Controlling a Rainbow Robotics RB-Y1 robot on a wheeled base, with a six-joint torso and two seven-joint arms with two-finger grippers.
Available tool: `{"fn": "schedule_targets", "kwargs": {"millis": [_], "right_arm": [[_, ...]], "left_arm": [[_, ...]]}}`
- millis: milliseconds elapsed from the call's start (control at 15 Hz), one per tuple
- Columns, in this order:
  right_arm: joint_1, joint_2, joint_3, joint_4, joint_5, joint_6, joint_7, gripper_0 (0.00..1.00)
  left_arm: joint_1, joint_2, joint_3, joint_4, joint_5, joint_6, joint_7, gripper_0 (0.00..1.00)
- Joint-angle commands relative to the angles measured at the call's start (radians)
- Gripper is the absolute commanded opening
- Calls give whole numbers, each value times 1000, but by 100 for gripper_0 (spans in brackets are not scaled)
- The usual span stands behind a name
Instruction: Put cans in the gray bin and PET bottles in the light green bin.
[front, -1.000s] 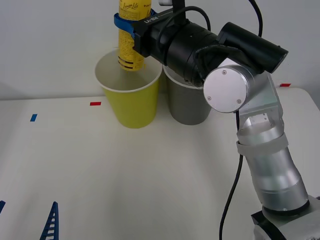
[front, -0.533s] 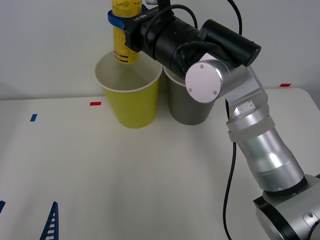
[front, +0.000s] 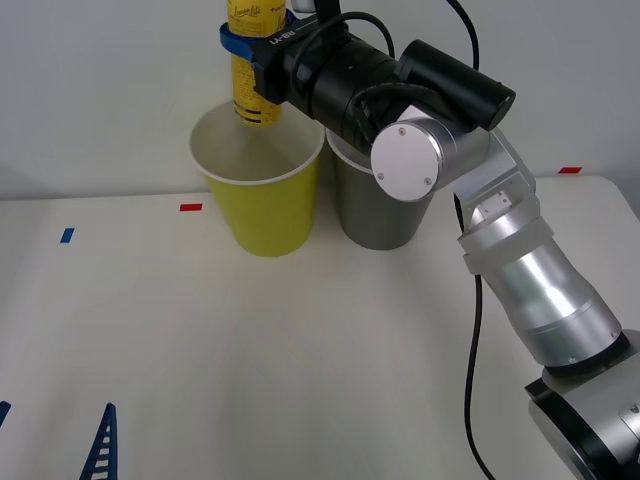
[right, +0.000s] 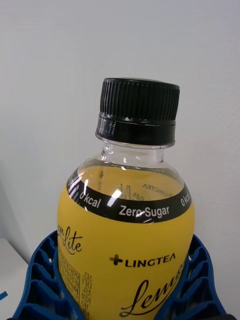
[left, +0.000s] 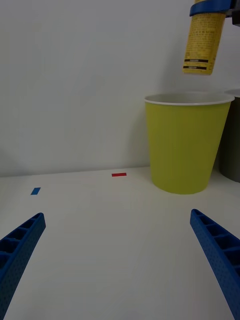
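Right jaws clamp the PET bottle (front: 253, 75) above the light green bin (front: 260, 190); left jaws gape low.

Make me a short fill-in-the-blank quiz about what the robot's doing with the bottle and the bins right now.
1. The right gripper holds a clear plastic bottle with a ____ screw cap.
2. The bottle hangs above the round ____ bin.
3. The round dark gray bin stands on the table's ____ side.
4. The left gripper's fingers are ____.

Answers: black; yellow-green; right; open
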Motion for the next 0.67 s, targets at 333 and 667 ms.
{"fn": "schedule_targets", "kwargs": {"millis": [333, 667], "right_arm": [[-59, 2, 15, 60, 4, 2, 36, 0], [-59, 17, 20, 62, 9, 0, 32, 0]], "left_arm": [[0, 0, 0, 0, 0, 0, 0, 100], [0, 0, 0, 0, 0, 0, 0, 100]]}}
